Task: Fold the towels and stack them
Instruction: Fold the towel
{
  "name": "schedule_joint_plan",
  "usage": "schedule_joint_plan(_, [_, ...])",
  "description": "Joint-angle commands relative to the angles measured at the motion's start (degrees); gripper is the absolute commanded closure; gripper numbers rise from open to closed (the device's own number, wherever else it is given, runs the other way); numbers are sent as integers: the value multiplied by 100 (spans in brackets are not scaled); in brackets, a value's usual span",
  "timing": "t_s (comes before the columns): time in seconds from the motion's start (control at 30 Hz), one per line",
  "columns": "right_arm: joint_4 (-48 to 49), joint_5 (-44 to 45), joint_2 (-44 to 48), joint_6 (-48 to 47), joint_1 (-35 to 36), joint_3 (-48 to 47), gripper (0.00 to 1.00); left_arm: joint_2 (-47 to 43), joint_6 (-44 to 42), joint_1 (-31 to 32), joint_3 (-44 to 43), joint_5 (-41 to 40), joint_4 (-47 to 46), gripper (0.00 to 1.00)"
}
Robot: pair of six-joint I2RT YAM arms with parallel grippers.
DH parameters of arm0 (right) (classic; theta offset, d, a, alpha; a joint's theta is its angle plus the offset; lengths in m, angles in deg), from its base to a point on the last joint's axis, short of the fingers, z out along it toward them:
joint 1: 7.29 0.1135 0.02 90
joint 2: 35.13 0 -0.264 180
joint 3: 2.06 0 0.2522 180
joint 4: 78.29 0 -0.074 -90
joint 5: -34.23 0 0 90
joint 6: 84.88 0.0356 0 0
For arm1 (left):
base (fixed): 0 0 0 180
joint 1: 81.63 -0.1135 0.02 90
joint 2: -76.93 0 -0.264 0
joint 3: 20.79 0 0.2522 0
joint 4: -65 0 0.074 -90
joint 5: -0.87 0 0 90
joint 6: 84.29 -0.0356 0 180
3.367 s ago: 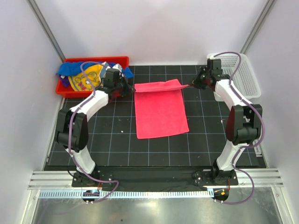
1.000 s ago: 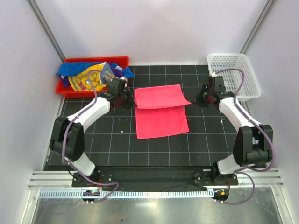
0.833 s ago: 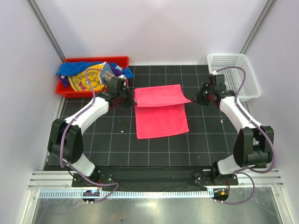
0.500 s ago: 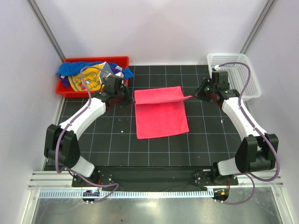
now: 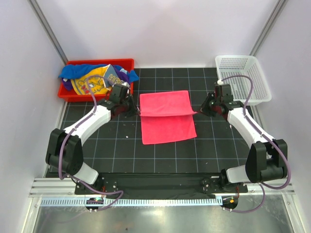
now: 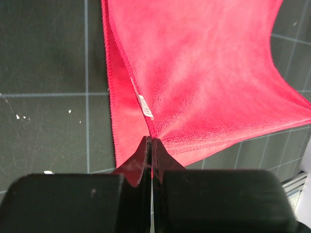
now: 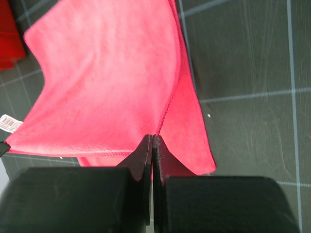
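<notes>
A hot pink towel (image 5: 166, 116) lies in the middle of the black grid mat, its far half lifted and carried over its near half. My left gripper (image 5: 137, 111) is shut on the lifted left corner of the hot pink towel (image 6: 204, 77). My right gripper (image 5: 198, 111) is shut on the lifted right corner of the hot pink towel (image 7: 102, 82). Both held corners hang above the lower layer. A white label (image 6: 145, 106) shows at the towel's left hem. More towels, bright blue (image 5: 73, 71), yellow-orange (image 5: 92, 83) and purple (image 5: 127, 74), are heaped in the red bin.
The red plastic bin (image 5: 65, 92) stands at the far left corner of the mat. A white mesh basket (image 5: 252, 82) stands at the far right, just behind the right arm. The black grid mat (image 5: 165, 155) runs to the metal rail at the near edge.
Both grippers have drawn the towel's far edge toward the near side, so the lifted flap now covers more of the lower half. Half a second ago the edge sat farther back.
</notes>
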Motion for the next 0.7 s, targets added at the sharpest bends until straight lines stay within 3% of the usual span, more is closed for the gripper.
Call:
schedule_joint_plan(0.0, [271, 68, 262, 8, 58, 266, 99, -153, 65, 57, 249, 189, -318, 100])
schedule_joint_plan(0.67, [649, 156, 52, -45, 84, 1568, 99, 59, 390, 734, 1366, 67, -933, 100])
